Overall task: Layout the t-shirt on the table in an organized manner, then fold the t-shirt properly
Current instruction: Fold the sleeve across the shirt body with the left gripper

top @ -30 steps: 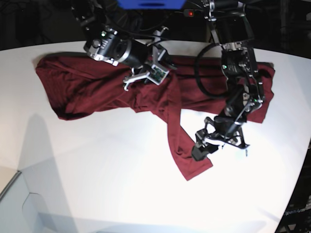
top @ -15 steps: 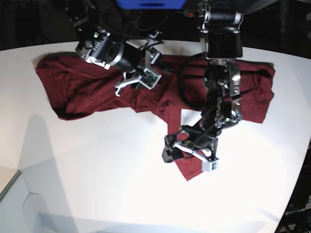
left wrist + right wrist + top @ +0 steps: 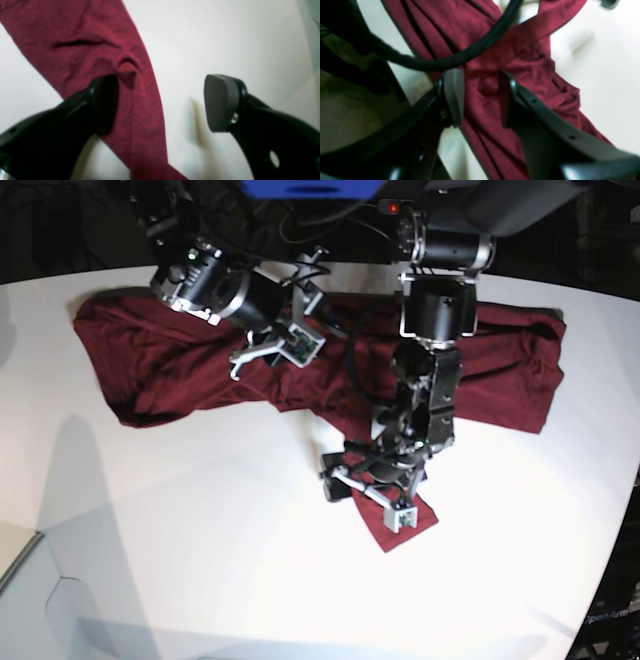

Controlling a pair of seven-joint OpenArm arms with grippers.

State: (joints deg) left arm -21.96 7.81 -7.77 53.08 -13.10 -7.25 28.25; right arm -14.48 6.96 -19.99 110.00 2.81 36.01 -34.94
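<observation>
Here the left gripper [image 3: 160, 102] has its jaws spread wide, one finger [image 3: 105, 102] over a narrow strip of the t-shirt [image 3: 180, 360], the other over bare bench [image 3: 200, 540]. The right gripper [image 3: 480, 97] stands part-open well above the shirt; grip empty. The shirt sprawls across the bench's far side.

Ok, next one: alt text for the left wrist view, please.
The left gripper hangs open over a strip of the maroon t-shirt that runs diagonally across the white table. One finger sits over the cloth, the other over bare tabletop.
</observation>
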